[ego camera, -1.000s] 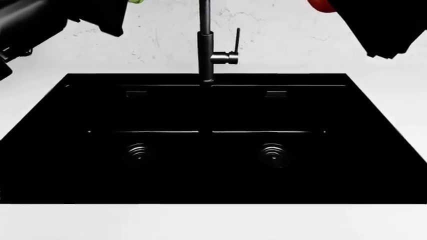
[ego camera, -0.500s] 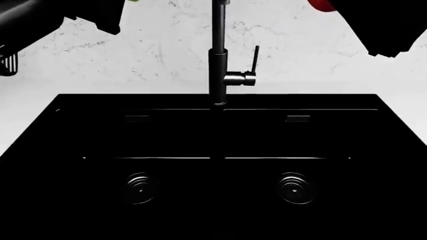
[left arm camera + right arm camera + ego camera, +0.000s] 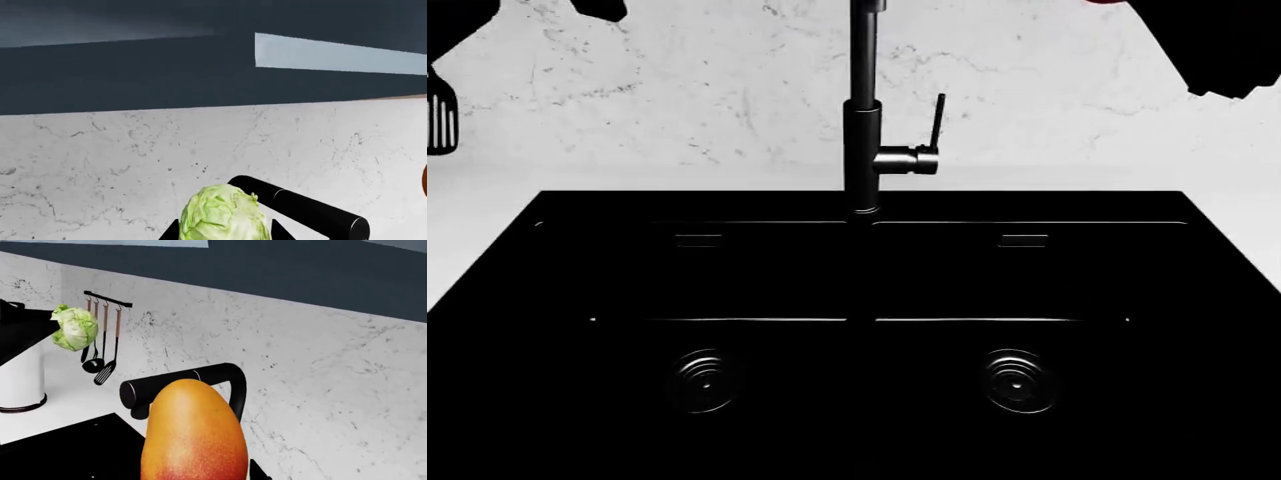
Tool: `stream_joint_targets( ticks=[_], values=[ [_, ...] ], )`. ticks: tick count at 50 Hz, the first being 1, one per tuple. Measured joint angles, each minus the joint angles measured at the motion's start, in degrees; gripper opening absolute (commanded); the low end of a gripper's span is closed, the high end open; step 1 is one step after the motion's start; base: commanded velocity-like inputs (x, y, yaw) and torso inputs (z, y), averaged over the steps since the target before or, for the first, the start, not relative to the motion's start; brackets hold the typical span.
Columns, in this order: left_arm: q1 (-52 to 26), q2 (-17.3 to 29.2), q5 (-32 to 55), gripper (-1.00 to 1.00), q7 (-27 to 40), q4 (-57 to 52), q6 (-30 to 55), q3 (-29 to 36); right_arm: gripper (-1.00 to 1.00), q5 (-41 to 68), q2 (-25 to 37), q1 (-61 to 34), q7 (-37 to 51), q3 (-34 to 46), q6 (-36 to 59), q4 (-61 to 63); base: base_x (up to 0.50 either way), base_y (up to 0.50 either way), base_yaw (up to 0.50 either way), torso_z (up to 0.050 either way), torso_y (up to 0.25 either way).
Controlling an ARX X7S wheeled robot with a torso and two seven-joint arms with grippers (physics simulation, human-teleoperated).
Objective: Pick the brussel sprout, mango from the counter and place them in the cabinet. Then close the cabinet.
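the left fingers [image 3: 223, 235] are holding the sprout [image 3: 223, 214], and the right fingers [image 3: 193, 472] are holding the mango [image 3: 192, 432]. both foods are up in the air, well above the counter [image 3: 487, 225] and the black sink [image 3: 854, 330]. the sprout is also showing far off in the right wrist view [image 3: 75, 327], near the hanging spoons [image 3: 100, 340]. the dark cabinet [image 3: 133, 75] is sitting above the white wall [image 3: 133, 160], and i cannot tell if its door is open. the step now looks like lifting both foods to the cabinet. to do it well, the arms should be going up slowly, keeping clear of the tap [image 3: 865, 110], and the fingers should be squeezing gently so nothing is slipping out.
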State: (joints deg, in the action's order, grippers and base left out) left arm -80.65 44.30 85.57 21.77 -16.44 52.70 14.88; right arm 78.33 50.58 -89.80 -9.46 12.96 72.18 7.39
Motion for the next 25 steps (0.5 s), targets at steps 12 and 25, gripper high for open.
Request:
stream_joint_targets(
  ticks=[12, 25],
  values=[
    [0.9, 0.4, 0.3, -1.0, 4.3, -1.3, -2.8, -3.0, -1.0, 0.0, 0.7, -0.2, 0.7, -0.6, -0.7, 0.3, 0.0, 0.0, 0.0, 0.0, 0.0],
    [-0.4, 0.8, 8.2, -1.0, 4.0, -3.2, -1.1, -3.8, -1.0, 0.1, 1.1, 0.1, 1.0, -0.7, -1.2, 0.6, 0.0, 0.0, 0.0, 0.0, 0.001]
  ],
)
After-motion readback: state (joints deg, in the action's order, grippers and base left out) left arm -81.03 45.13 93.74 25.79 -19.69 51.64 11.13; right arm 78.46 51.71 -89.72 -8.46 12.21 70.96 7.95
